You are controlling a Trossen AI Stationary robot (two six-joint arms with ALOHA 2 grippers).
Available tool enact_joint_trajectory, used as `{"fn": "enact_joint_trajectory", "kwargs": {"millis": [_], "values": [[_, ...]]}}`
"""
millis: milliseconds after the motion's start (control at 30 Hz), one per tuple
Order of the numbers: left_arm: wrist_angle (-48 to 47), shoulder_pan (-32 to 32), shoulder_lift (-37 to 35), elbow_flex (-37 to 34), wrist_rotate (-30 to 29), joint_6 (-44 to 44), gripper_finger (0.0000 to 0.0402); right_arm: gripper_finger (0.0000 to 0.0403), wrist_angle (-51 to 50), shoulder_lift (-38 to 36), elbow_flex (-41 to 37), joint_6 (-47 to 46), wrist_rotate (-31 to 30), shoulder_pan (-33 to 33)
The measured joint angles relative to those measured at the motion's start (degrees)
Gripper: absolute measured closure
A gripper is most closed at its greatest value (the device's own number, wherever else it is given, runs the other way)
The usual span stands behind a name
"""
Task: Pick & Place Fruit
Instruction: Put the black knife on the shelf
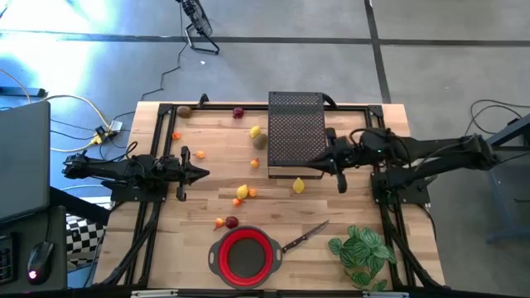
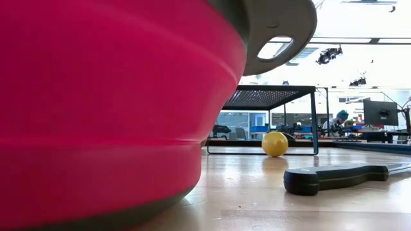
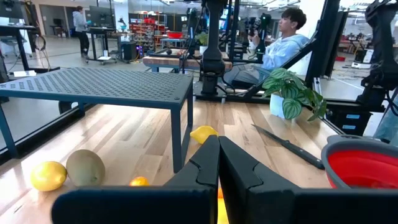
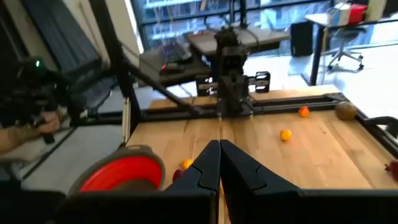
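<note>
2 arms' fingers pressed together, holding nothing; roundish fruit [image 1: 242, 192] scattered, no clear long axis.

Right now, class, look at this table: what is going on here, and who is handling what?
Nothing is being handled yet. Small fruit lie scattered over the wooden table, and the red bowl near its front edge is empty. The left gripper hovers shut at the left side; the right gripper is shut too, beside the black mesh stand. A knife and a leafy plant lie right of the bowl.
</note>
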State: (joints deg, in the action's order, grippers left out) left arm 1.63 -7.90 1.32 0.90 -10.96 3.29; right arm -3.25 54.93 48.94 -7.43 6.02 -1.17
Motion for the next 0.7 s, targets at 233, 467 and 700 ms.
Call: {"fn": "enact_joint_trajectory", "kwargs": {"millis": [233,467,700], "values": [[0.0,0.0,0.0,0.0,-0.1,-0.1,0.0402,0.0401,-4.0,5.1,5.3,-0.2,-0.1,-1.1],[0.0,0.0,0.0,0.0,-0.1,0.0,0.0402,0.0401,-14.5,9.9,13.7,0.3,-6.8,-4.9],[0.0,0.0,0.0,0.0,-0.2,0.0,0.0402,0.0401,-17.5,16.5,18.2,0.6,-7.3,-9.3]]}}
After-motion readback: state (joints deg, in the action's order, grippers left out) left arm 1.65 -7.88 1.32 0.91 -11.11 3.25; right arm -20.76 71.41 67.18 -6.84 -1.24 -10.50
